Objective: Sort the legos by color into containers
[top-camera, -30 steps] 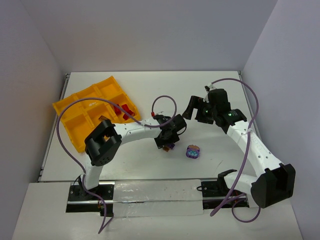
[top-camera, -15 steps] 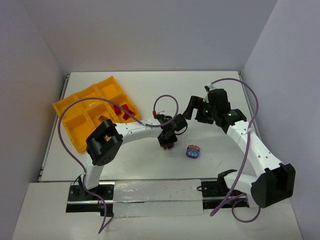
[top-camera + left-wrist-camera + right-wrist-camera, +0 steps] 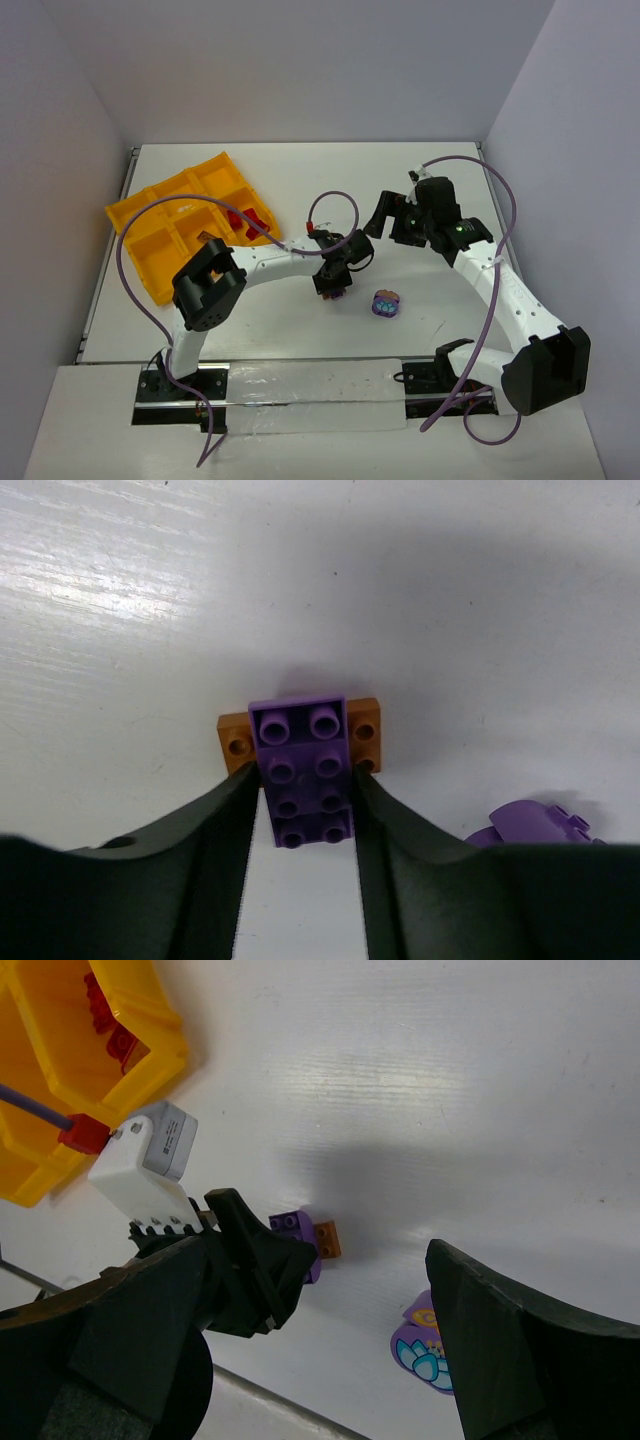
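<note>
"What has the left pincer (image 3: 307, 785) got?"

"Its two fingers (image 3: 215, 830) are closed against the long sides of the purple-and-orange lego (image 3: 300, 742). The purple strip is between them and the orange plate sticks out past the tips. The lego sits flat on the white table (image 3: 450, 600)."

"Is anything crowding that lego?"

"Only one thing. The second purple lego (image 3: 385, 304), the one with light-blue bits, lies just beside it, to its right and a touch nearer the arm bases. They are not touching. In the left wrist view its edge peeks out past one finger."

"And on the other sides?"

"Bare table beyond the lego and to its left. Every table edge is well apart from it."

"Where's the right pincer (image 3: 392, 210)?"

"Its fingers are spread wide and hold nothing. It hangs above the table, beyond the lego and to its right, with hardly any space between the two pincers."

"And the tray?"

"The yellow tray (image 3: 160, 250) is well off to the lego's far left, set at an angle. One corner points toward the lego, with open table between. The red legos (image 3: 243, 220) lie in the cell at that corner. A purple cable (image 3: 330, 197) loops just past the lego on its far side."
</note>
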Robot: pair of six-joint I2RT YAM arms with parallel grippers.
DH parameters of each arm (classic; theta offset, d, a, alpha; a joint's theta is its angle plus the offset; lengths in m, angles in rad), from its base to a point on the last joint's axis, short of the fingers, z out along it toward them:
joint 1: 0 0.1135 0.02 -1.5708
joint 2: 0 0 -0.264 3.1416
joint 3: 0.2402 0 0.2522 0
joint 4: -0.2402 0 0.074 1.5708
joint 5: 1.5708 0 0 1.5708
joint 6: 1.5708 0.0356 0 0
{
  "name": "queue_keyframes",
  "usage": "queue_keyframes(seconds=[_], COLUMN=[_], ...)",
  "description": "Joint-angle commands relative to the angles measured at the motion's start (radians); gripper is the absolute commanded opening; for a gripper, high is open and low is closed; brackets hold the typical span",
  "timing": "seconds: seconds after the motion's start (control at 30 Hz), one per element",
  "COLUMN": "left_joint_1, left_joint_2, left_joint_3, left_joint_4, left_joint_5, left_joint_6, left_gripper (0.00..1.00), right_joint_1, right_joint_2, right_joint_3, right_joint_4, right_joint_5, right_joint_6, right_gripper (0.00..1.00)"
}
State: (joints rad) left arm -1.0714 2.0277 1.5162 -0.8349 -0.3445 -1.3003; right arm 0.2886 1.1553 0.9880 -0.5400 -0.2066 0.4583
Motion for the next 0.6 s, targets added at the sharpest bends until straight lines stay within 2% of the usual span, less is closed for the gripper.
queue_keyframes(seconds=[0.0,0.17,0.27,0.33,0.4,0.5,0.53,0.57], left_joint_1=[0.004,0.006,0.019,0.036,0.099,0.153,0.192,0.215], left_joint_2=[0.005,-0.028,-0.066,-0.137,-0.261,-0.389,-0.493,-0.53], left_joint_3=[0.009,0.008,-0.012,-0.044,-0.171,-0.255,-0.3,-0.322], left_joint_4=[-0.013,-0.035,-0.039,-0.017,0.077,0.155,0.212,0.265], left_joint_5=[-0.021,-0.05,-0.057,-0.036,0.024,0.092,0.144,0.18], left_joint_6=[0.019,0.021,0.041,0.075,0.137,0.199,0.245,0.291], left_gripper=[0.45,0.2,0.0,0.0,0.0,0.0,0.0,0.0], right_joint_1=[-0.005,-0.006,-0.005,-0.006,-0.008,-0.013,-0.016,-0.017], right_joint_2=[-0.008,-0.008,-0.009,-0.011,-0.018,-0.019,-0.02,-0.019], right_joint_3=[0.027,0.032,0.037,0.046,0.049,0.05,0.049,0.046], right_joint_4=[0.027,0.023,0.021,0.015,0.014,0.017,0.027,0.037], right_joint_5=[-0.005,-0.002,0.001,0.006,0.005,-0.019,-0.044,-0.063], right_joint_6=[-0.007,-0.006,-0.006,-0.007,-0.008,-0.005,0.001,0.004], right_gripper=[0.98,0.98,0.98,0.98,0.98,0.98,0.98,0.98])
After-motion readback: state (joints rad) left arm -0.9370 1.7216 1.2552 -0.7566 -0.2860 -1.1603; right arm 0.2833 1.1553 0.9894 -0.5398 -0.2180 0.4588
